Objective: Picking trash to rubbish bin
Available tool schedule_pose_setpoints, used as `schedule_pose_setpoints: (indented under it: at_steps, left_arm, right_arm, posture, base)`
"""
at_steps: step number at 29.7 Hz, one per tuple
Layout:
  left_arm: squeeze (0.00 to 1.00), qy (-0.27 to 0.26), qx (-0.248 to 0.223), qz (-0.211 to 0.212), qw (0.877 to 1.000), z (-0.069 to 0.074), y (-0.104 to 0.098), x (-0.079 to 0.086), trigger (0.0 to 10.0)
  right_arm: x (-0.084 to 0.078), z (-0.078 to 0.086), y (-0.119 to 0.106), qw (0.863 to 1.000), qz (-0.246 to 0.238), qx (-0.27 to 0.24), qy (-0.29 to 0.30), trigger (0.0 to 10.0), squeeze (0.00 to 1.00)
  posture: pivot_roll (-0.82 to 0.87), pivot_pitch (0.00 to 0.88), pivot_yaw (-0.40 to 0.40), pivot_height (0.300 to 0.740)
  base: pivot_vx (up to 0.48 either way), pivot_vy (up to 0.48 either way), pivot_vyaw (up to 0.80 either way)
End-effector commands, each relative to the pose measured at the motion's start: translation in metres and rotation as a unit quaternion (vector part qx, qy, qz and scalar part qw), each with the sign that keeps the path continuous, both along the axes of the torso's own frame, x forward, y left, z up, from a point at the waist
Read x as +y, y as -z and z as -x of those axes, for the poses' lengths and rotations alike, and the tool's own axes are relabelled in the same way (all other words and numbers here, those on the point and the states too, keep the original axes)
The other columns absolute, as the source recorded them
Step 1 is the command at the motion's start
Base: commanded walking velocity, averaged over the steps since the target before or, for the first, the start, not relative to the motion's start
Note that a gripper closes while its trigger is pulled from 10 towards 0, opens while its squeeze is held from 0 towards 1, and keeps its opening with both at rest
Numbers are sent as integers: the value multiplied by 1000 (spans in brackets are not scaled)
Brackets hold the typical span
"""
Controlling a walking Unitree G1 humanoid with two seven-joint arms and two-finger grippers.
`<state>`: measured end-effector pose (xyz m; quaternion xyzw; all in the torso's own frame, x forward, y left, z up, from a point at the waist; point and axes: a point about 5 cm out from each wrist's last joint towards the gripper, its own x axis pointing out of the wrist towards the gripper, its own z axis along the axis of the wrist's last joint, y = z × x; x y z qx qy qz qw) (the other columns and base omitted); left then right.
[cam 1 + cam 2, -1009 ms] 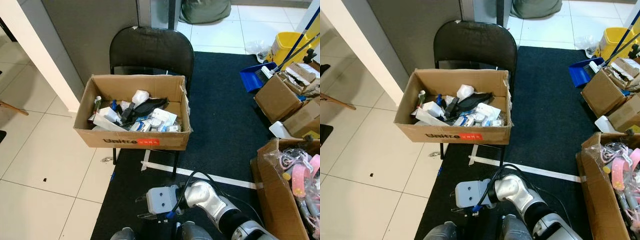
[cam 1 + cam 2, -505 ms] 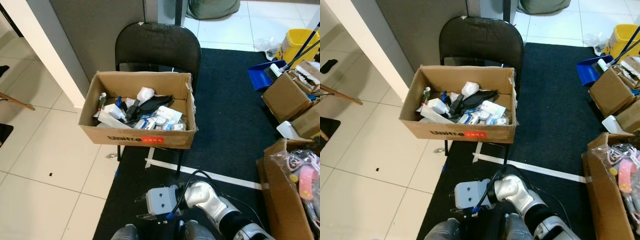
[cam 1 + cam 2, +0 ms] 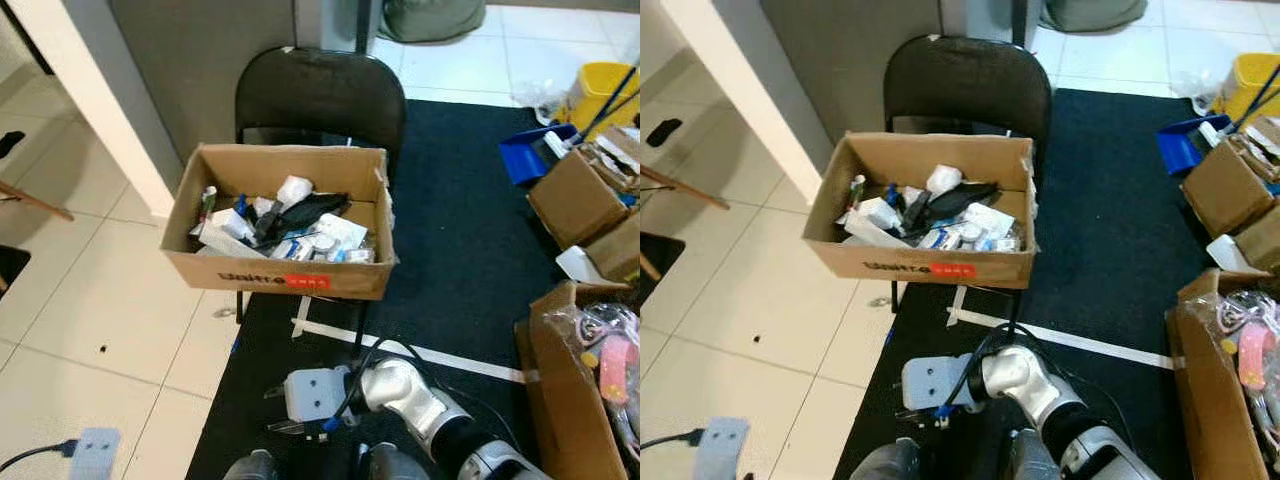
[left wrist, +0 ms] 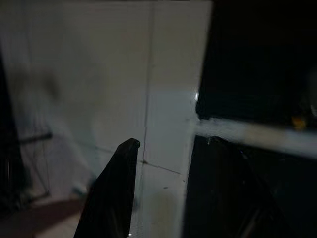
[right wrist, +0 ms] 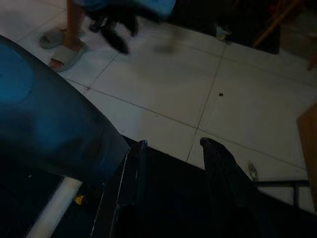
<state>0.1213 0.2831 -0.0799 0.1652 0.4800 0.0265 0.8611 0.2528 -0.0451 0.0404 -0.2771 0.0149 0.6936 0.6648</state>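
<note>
**Empty grippers, a full box on the chair**

The right gripper (image 3: 272, 410) is held low in front of the robot's body, over the black mat (image 3: 455, 260), its two black fingers (image 5: 131, 178) parted with a clear gap and nothing between them. The left gripper (image 4: 168, 188) points down at the edge where mat meets tile floor (image 3: 90, 320); its fingers stand apart too, and hold nothing.

Ahead, well clear of both, a cardboard box (image 3: 280, 275) sits on the seat of a black chair (image 3: 320, 95). It is heaped with trash (image 3: 285, 225): crumpled white wrappers, small cartons, something limp and black draped over the top. I'd judge all of it light and soft or thin-walled (the sort of stuff that crushes rather than slips), so a gentle pinch on a raised corner or a bunched fold should lift a piece; the black item looks floppy and would likely dangle. A small scrap (image 3: 216, 318) lies on the tile by the chair leg.

Harder to read: what lies under the top layer of the heap is hidden, and I cannot pick out a rubbish bin for certain. More boxes (image 3: 575, 195) are cut off at the right edge. The right wrist view, dim, catches a person's sandalled foot (image 5: 64, 52) on the tile and a blurred blue shape I can't identify.
</note>
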Motion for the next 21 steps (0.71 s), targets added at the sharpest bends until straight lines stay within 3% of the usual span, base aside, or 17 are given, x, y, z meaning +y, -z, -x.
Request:
schedule_pose_setpoints:
  at_steps: [1, 2, 3, 7, 9, 10, 11, 15, 19, 21]
  left_arm:
    - [0, 24, 66, -34, 997, 25, 5, 10, 10000]
    - [0, 21, 76, -50, 996, 28, 3, 18, 10000]
    - [0, 10, 76, -71, 995, 27, -1, 28, 10000]
    - [0, -6, 58, -95, 994, 18, -9, 40, 10000]
    - [0, -31, -38, -104, 993, -23, -29, 47, 10000]
    - [0, -31, -38, -104, 993, -23, -29, 47, 10000]
    - [0, -30, -91, -88, 991, -46, -38, 40, 10000]
    - [0, -6, -169, -20, 985, -87, -48, 9, 10000]
    - [0, 20, -176, -3, 984, -96, -47, -7, 10000]
    - [0, 45, -164, 9, 985, -97, -40, -25, 10000]
  right_arm:
    - [4, 0, 1, 998, 10, -53, 19, 10000, 0]
    - [5, -2, -1, 995, 8, -90, 34, 10000, 0]
    - [5, -4, -1, 995, 11, -90, 43, 10000, 0]
    - [5, -6, 1, 996, 10, -67, 51, 10000, 0]
    - [6, -8, 2, 997, 18, -60, 50, 10000, 0]
    - [6, -8, 2, 997, 18, -60, 50, 10000, 0]
    - [6, -9, 4, 997, 31, -55, 46, 10000, 0]
    - [8, -12, 5, 996, 43, -65, 50, 10000, 0]
    - [8, -13, 3, 994, 30, -79, 64, 10000, 0]
    - [7, -24, -6, 990, -32, -22, 132, 10000, 0]
  posture:
    - [79, 154, 82, 740]
    - [77, 152, 84, 740]
    - [70, 150, 89, 740]
    - [73, 146, 86, 740]
    - [73, 139, 79, 740]
    - [73, 139, 79, 740]
    - [73, 136, 75, 740]
    - [72, 126, 62, 740]
    - [68, 124, 62, 740]
    - [61, 118, 63, 740]
  base:
    - [0, 0, 0]
    - [0, 0, 0]
    - [0, 0, 0]
    - [0, 0, 0]
    - [0, 0, 0]
    - [0, 0, 0]
    - [0, 0, 0]
    - [0, 0, 0]
    - [0, 0, 0]
    - [0, 0, 0]
